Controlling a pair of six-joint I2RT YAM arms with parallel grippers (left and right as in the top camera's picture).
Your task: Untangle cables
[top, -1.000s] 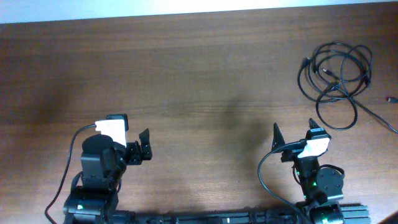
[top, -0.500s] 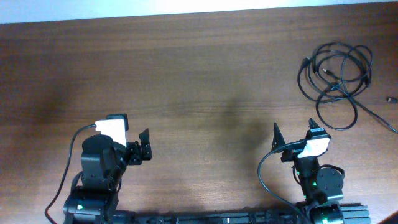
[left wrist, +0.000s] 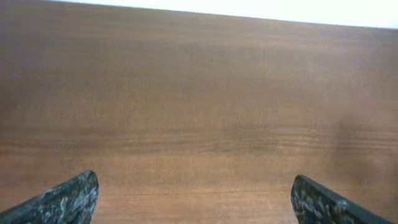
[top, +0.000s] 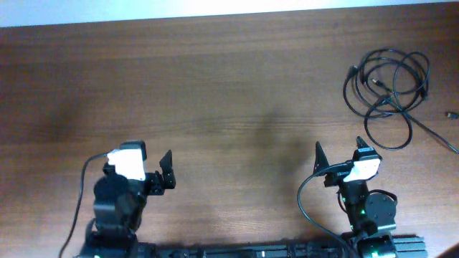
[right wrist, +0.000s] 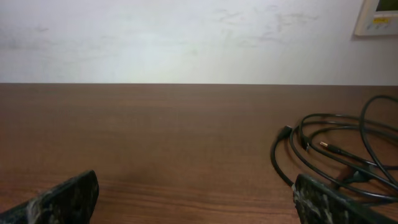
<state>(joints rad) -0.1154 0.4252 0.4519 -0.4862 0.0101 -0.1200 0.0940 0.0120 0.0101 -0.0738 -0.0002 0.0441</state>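
Brown wood-grain table point(top: 229, 86), long and wide, backed by a pale wall point(right wrist: 186, 37) with a small cream panel point(right wrist: 378, 17) at upper right in the right wrist view.

Cables point(top: 382, 105): thin, black, flexible, lying flat at the far right of the table in several overlapping round loops. Strands crossing in a tight bunch near the middle of the heap. One lower loop hanging out toward the near edge, one single strand trailing off to the right border. Small dark plug point(top: 352, 70) at the left rim of the heap. Slim plug with a pale metallic tip point(right wrist: 328, 147) lying inside the loops. Further small end piece point(top: 451, 115) near the right edge, apart from the heap.

Left gripper point(left wrist: 196, 205): near left of the table, well apart from the cables. Jaws spread wide, nothing between them but bare wood.

Right gripper point(right wrist: 196, 202): near right of the table, cables ahead and to its right, not touching. Jaws spread wide, holding nothing.
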